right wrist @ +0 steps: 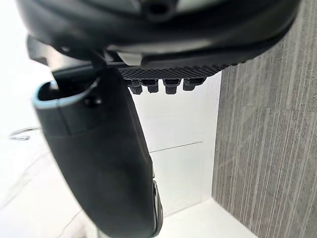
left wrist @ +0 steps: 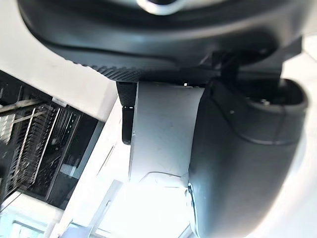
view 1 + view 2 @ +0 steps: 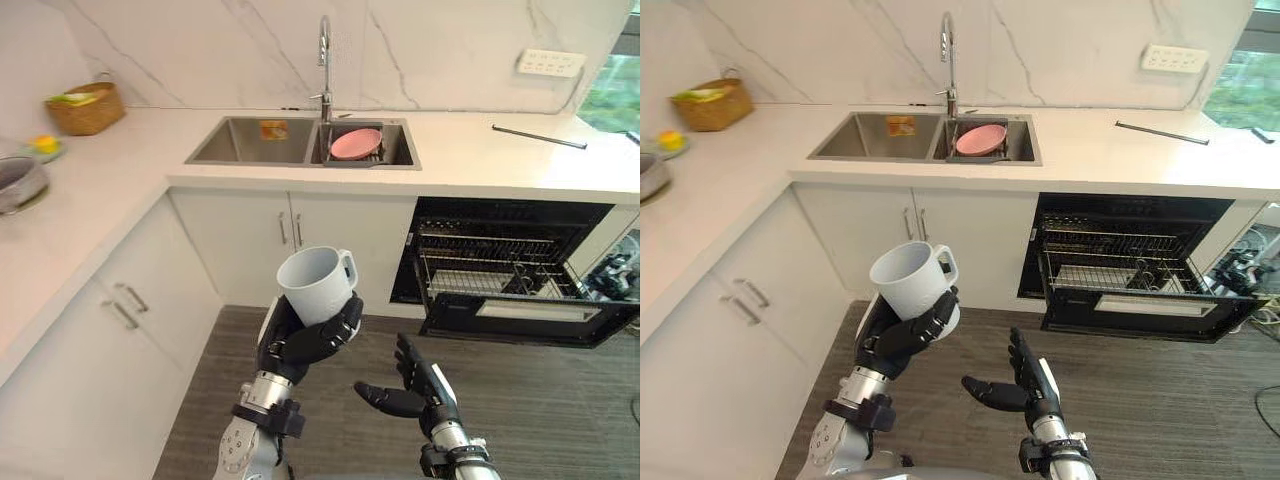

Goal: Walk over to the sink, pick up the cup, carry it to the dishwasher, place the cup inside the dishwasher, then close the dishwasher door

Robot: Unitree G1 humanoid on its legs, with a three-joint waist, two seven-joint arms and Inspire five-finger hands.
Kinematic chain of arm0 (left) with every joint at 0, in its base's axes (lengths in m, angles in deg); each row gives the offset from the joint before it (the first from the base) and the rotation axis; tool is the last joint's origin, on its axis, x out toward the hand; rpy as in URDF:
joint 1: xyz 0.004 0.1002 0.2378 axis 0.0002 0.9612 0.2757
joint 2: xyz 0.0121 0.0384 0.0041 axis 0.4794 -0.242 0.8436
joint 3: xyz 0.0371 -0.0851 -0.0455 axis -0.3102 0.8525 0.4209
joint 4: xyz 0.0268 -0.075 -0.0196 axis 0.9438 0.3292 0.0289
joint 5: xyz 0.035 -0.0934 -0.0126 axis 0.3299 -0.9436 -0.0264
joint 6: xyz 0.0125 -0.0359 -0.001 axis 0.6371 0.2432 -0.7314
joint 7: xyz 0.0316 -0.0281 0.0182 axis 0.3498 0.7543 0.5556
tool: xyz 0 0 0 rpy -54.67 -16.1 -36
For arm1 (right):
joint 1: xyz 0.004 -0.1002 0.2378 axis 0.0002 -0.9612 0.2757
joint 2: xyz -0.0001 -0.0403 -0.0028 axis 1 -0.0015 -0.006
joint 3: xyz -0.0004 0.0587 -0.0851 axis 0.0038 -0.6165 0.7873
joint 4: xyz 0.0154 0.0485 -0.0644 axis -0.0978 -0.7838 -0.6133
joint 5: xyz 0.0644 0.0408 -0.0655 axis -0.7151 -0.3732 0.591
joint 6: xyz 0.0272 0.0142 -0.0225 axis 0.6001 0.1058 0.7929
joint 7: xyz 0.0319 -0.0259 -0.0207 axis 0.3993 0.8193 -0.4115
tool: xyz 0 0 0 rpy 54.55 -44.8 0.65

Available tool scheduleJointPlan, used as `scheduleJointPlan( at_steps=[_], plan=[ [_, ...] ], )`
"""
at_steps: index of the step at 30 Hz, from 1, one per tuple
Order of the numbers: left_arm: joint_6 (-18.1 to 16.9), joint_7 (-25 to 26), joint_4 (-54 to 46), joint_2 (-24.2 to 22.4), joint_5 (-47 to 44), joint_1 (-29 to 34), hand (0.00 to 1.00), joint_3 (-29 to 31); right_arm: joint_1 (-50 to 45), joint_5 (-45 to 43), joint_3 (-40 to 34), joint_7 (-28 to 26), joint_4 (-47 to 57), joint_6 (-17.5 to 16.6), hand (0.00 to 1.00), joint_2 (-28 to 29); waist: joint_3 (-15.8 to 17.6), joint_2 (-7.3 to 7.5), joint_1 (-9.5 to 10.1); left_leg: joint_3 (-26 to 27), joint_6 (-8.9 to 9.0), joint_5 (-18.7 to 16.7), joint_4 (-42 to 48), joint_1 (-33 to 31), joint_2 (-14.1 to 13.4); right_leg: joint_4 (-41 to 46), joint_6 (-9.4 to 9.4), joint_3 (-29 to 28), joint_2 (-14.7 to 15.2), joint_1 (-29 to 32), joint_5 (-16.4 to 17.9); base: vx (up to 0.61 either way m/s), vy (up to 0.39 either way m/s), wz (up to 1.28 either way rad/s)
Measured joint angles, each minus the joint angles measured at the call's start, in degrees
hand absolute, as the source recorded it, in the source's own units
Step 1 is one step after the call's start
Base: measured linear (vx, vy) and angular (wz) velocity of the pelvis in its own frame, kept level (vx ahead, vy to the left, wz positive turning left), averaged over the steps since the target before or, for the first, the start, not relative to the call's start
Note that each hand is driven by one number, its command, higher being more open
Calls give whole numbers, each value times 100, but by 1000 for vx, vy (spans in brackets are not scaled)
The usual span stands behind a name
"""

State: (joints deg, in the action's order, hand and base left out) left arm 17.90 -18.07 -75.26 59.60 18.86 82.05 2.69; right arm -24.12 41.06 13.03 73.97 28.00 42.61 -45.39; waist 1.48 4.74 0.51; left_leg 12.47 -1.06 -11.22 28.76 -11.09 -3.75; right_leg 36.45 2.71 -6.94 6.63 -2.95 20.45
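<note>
Two basins are forming the sink [image 3: 250, 140]; the right one is holding a pink plate [image 3: 356, 143]. The dishwasher [image 3: 510, 262] is standing open under the counter's [image 3: 480, 150] front edge. The left hand [image 3: 305, 345] is curling its fingers round the white cup [image 3: 315, 283], over the floor [image 3: 560, 400]; the right hand [image 3: 420, 385] is hovering just beside it, fingers apart.

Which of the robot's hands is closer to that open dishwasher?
Right. The right hand, open and empty, hangs near the left corner of the dishwasher and its lowered door. The left hand, curled round the cup, is farther left, before the cabinet under the sink.
</note>
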Motion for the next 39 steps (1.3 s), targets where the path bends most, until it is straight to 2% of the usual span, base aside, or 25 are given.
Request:
scheduleJointPlan(
  at_steps=[1,2,3,5,6,8,10,11,12,15,16,17,20,21,22,24,26,28,29,30,31,32,33,35,39],
  plan=[
    [0,4,22,43,-21,3,0,112,26,1,-11,-32,-59,-11,100,60,34,161,5,157,-91,-185,-78,272,138,912,260,149,211,358,-319,479,205,-48],
    [0,11,64,97,-42,31,0,214,107,12,-14,-59,-224,-31,100,122,123,162,2,288,-223,-323,-278,706,217,1779,185,399,471,666,-781,461,178,-54],
    [0,20,110,122,-49,56,0,256,149,14,-15,-91,-368,-47,100,132,158,111,-20,324,-302,-404,-467,1089,214,2242,55,702,591,808,-708,346,111,-47],
    [-17,20,159,132,-49,63,0,283,130,22,-9,-152,-479,-61,100,132,186,-71,-38,356,-327,-423,-971,1772,88,2452,-73,1275,566,1058,-439,421,106,-34],
    [-84,17,143,153,-49,40,0,299,146,23,-4,-176,-467,-116,100,139,186,-146,-52,428,-325,-422,-1229,2070,-5,2173,-57,1547,462,1324,-350,437,98,-28],
    [-93,16,126,178,-51,8,0,365,176,23,-15,-188,-396,-221,100,133,188,-153,-164,457,-319,-425,-1508,2388,-50,1299,-60,1970,429,1653,-343,355,7,-9],
    [-83,16,129,180,-53,17,0,430,218,22,-26,-192,-322,-262,100,116,201,-173,-261,589,-89,-516,-1678,2674,-68,249,-83,2380,390,1862,-549,357,-51,-12],
    [-83,17,111,209,-56,28,0,474,238,23,-12,-209,-275,-297,100,119,175,-55,-274,672,159,-658,-1662,2812,77,-659,-389,2616,350,1912,-1499,383,-79,-58],
    [-43,32,254,144,-55,16,0,497,350,38,1,-228,-378,-322,100,11,171,-187,-225,627,292,-780,-1645,2997,25,-618,-726,2622,250,1969,-1652,385,-70,-70],
    [-12,45,390,132,-22,-116,0,355,554,100,-58,-172,-320,-321,100,-107,260,-503,-330,575,294,-776,-1352,2896,-197,-781,-775,2570,-83,1965,-1418,330,-118,-50],
    [-12,47,439,138,0,-188,0,305,562,100,-73,-127,-322,-310,100,-109,277,-507,-323,573,297,-771,-1157,2821,-248,-798,-749,2569,-138,1959,-1349,253,-163,-22],
    [-14,47,509,131,15,-270,0,185,585,98,-78,-54,-320,-291,100,-128,341,-527,-317,548,317,-744,-512,2631,-438,-932,-761,2566,-267,1794,-1296,153,-118,-29],
    [-54,46,526,117,65,-273,0,-71,568,96,-83,41,-45,-250,100,-142,523,-605,-275,345,274,64,1942,1825,-1094,-1503,-852,2380,-732,1081,-1243,178,-121,-42],
    [-66,41,524,97,66,-259,0,-120,577,96,-77,47,31,-246,100,-151,515,-617,-237,282,308,-10,2287,1638,-1179,-1598,-859,2301,-828,1000,-1243,185,-51,-65],
    [-66,23,523,60,70,-259,0,-188,592,94,-85,74,201,-244,100,-150,479,-682,-196,151,319,-266,2604,1292,-1205,-1787,-884,2167,-957,876,-1239,174,-12,-79],
    [-68,-13,521,20,63,-256,0,-208,603,91,-94,105,382,-249,100,-144,460,-671,-123,76,312,-655,2277,952,-1018,-2034,-967,1928,-1009,694,-1277,206,9,-84],
    [-70,-26,517,3,59,-227,0,-182,614,92,-67,100,427,-247,100,-145,464,-659,-53,-158,253,-877,1347,704,-620,-2223,-1035,1483,-1049,549,-1318,243,55,-92],
    [-70,-24,482,-50,52,-103,0,-84,665,94,4,39,406,-243,100,-150,465,-652,109,-1008,278,-883,159,499,60,-2293,-1085,786,-1055,519,-1356,224,113,-125],
    [-70,-9,454,-67,54,-52,0,-44,701,95,15,18,379,-243,100,-148,462,-658,118,-1236,327,-847,-79,435,177,-2338,-1082,656,-1058,501,-1357,220,136,-120],
    [-70,17,407,-76,54,-2,0,-4,755,102,60,-16,352,-237,100,-144,462,-657,134,-1427,350,-717,-369,379,265,-2373,-1035,496,-1064,487,-1372,235,150,-117],
    [-70,19,371,-77,54,14,0,7,788,121,141,-31,353,-235,100,-146,442,-690,158,-1483,286,-391,-828,372,221,-2358,-847,270,-1133,458,-1349,248,158,-123],
    [-69,25,361,-82,59,20,0,6,784,123,168,-34,363,-232,100,-144,384,-763,166,-1369,214,125,-948,435,96,-2308,-763,147,-1226,441,-1290,286,183,-118],
    [-59,46,339,-66,68,27,0,-12,792,125,173,-36,368,-185,100,-75,323,-684,170,-1126,193,226,-990,564,69,-2158,-586,89,-1159,463,-1202,289,176,-87],
    [-59,71,216,-70,63,-22,0,-37,761,120,162,-48,511,-185,100,103,287,-503,167,-840,161,207,-1027,641,159,-1976,-459,416,-915,544,-1088,267,152,-67],
    [-59,231,-109,-76,177,-169,0,-235,573,120,171,-12,764,-188,100,222,241,-455,165,-657,126,201,-1577,1366,324,-1984,-299,732,-694,168,-1043,198,114,-24]
  ],
)
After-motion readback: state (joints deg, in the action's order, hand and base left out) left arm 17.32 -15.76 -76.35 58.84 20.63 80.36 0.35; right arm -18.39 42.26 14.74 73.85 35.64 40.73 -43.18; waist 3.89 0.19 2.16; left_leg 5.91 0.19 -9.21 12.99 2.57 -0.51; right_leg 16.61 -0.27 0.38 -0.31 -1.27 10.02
